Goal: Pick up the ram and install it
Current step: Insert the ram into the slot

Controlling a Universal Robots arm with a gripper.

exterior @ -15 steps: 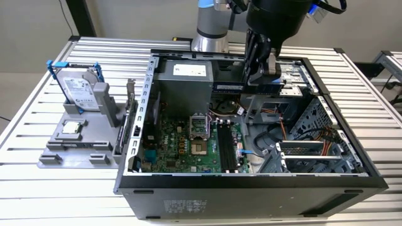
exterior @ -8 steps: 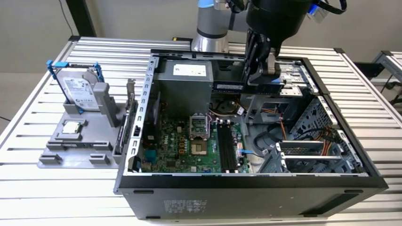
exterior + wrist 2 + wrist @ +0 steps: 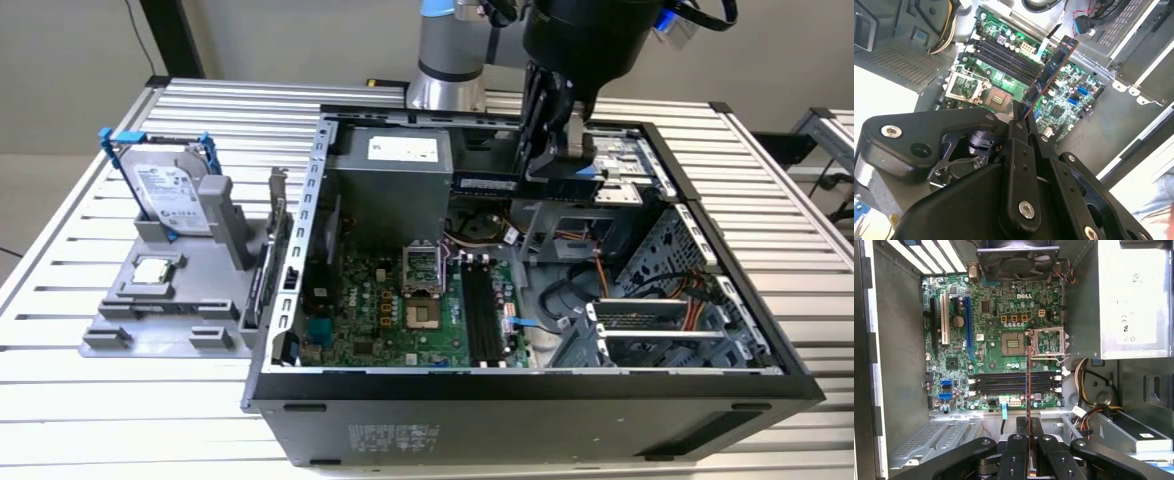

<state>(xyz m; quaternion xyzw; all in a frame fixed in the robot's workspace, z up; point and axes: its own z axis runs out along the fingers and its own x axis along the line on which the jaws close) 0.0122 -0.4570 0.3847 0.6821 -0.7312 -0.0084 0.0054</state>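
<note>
two wrist views are showing us the ram clamped in the jaws, clear above the motherboard. in the second wrist view we are seeing its blue face, in the first wrist view its thin edge crossing the black slots. in the exterior view the hard drive is standing apart on the surface. cables are crowding beside the slots.

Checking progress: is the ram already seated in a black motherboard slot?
No: in the second wrist view the gripper holds the ram in the air above the empty slots.
</note>
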